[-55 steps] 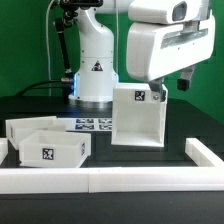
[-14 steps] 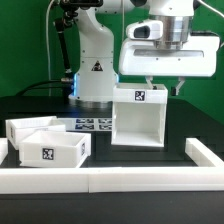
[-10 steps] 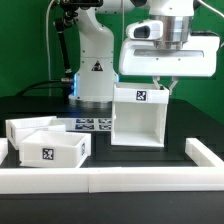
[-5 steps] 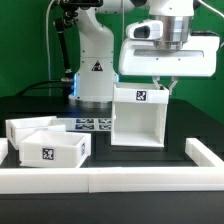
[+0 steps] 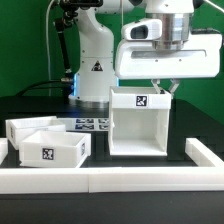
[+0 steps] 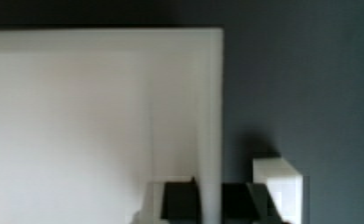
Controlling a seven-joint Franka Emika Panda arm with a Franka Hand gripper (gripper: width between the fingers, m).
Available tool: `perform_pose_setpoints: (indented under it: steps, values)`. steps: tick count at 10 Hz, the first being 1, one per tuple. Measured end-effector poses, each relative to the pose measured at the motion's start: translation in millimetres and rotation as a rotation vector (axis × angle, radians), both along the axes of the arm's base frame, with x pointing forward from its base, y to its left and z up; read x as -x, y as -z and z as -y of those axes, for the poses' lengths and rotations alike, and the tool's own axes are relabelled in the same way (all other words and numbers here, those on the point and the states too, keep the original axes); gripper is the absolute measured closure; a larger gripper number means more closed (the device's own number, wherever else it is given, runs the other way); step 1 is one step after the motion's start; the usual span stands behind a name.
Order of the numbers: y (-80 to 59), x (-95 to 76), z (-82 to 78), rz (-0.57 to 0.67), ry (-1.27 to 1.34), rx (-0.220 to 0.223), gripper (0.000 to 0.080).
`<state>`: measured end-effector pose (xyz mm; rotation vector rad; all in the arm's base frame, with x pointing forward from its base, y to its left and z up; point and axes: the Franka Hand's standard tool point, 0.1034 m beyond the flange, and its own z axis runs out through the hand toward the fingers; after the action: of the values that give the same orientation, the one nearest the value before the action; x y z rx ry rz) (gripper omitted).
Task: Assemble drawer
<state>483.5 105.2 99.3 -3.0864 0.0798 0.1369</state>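
Gripper [image 5: 165, 88] is clamped on the top edge of the casing [image 5: 137, 128], on its wall at the exterior view's right. Casing stands upright mid-table, open front toward the camera. Front tray [image 5: 50, 152] and back tray [image 5: 28, 128] touch, well apart at exterior view's left.

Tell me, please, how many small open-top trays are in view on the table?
2. Both sit at the exterior view's left: the front tray shows its tag, the rear tray sits just behind it. Another could be hidden behind the casing.
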Motion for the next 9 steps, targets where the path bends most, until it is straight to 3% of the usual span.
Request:
perform_pose_setpoints:
  steps: [3,9]
  values:
    - [-0.4,-40.6,4.1,0.03,0.018,-0.011,0.0762]
    - [-1.0,-99.2,8.7,0.089,0.084,-0.022,0.0762]
